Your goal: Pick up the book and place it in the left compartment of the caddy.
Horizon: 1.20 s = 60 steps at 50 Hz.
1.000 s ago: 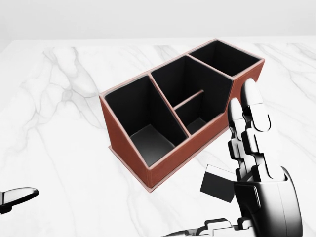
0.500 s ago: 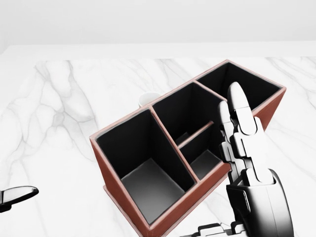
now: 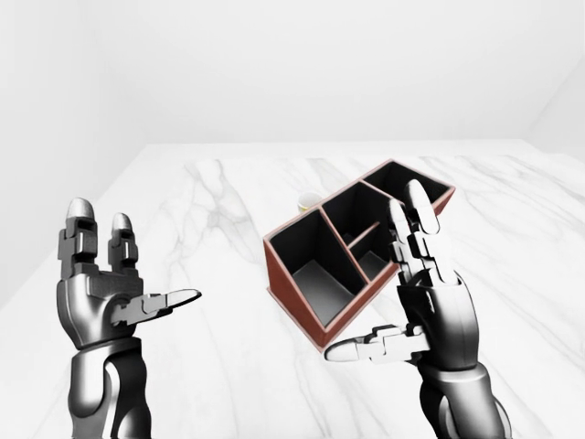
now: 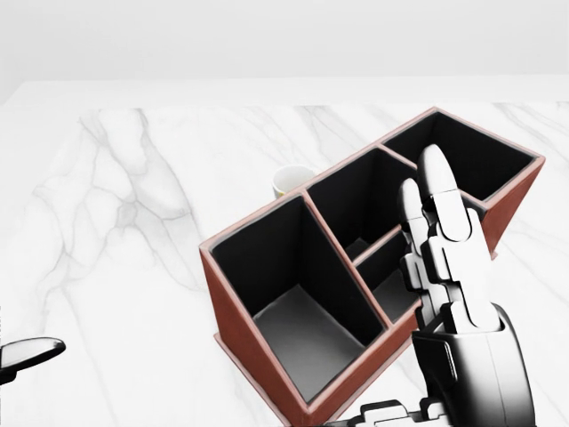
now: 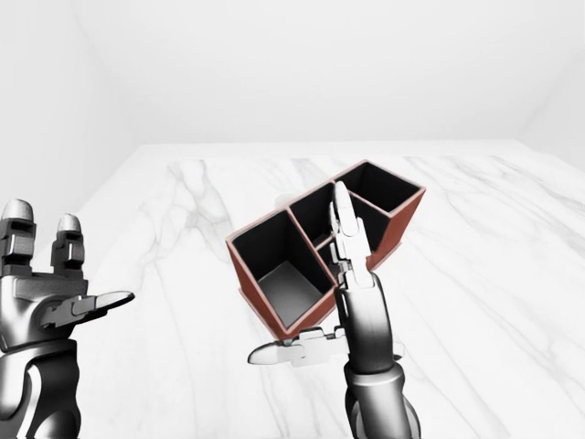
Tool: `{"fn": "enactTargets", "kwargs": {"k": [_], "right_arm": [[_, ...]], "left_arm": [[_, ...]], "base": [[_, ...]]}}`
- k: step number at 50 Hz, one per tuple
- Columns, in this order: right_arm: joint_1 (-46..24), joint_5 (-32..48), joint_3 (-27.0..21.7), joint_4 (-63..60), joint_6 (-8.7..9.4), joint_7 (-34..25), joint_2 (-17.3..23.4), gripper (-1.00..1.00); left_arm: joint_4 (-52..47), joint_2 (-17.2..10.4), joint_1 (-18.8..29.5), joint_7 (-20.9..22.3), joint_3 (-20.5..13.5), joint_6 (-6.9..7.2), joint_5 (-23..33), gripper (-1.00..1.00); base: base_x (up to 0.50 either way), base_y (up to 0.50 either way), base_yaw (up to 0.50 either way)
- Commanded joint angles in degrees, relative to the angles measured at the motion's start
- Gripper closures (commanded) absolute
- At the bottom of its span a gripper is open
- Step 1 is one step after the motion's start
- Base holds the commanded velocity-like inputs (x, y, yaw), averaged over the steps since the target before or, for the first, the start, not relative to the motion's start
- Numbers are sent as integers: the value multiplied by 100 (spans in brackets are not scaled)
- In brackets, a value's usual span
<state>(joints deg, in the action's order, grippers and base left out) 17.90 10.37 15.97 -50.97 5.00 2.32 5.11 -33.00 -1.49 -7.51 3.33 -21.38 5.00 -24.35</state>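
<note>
While both silver three-finger hands, left hand (image 3: 102, 297) and right hand (image 3: 425, 306), hang spread and empty, no book shows; the red-brown, black-lined caddy (image 4: 267, 347) on the white marble tabletop (image 4: 116, 267) lies nearer the right.

The caddy (image 4: 267, 356) sits on the desk (image 4: 116, 267) between my hands, a cup (image 4: 292, 181) just above it.

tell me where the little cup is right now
In the head view the cup sits on the marble table just above the caddy, peeking over its upper rim near the wall between the left and middle compartments.
</note>
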Motion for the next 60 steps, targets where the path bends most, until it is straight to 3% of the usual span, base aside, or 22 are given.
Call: {"fn": "enactTargets", "kwargs": {"k": [1,17,22,32,41,46,60], "right_arm": [[19,-50,-29,-68,0,-14,-30,-100],[136,-91,-182,-274,0,-131,46,-100],[272,414,-640,-902,0,-869,18,-100],[543,2151,-1579,-903,0,-3206,-1188,-100],[589,2638,-2349,-904,0,-4164,-1571,-100],[548,2776,-2753,-904,0,-4232,-1617,-100],[630,2613,-2983,-511,0,-4232,-1057,-100]], "left_arm": [[-38,-6,-12,-7,-16,0,1,-100],[30,-11,6,4,-19,0,32,-100],[-61,1,-9,-18,0,0,24,-100],[-46,3,-8,-9,22,0,30,-100],[-83,0,-19,-14,14,0,22,-100],[-72,16,-28,-5,15,0,35,-100],[7,-6,19,-59,32,0,57,-100]], "base": [[0,0,0],[0,0,0],[0,0,0],[0,0,0],[0,0,0],[0,0,0],[0,0,0]]}}
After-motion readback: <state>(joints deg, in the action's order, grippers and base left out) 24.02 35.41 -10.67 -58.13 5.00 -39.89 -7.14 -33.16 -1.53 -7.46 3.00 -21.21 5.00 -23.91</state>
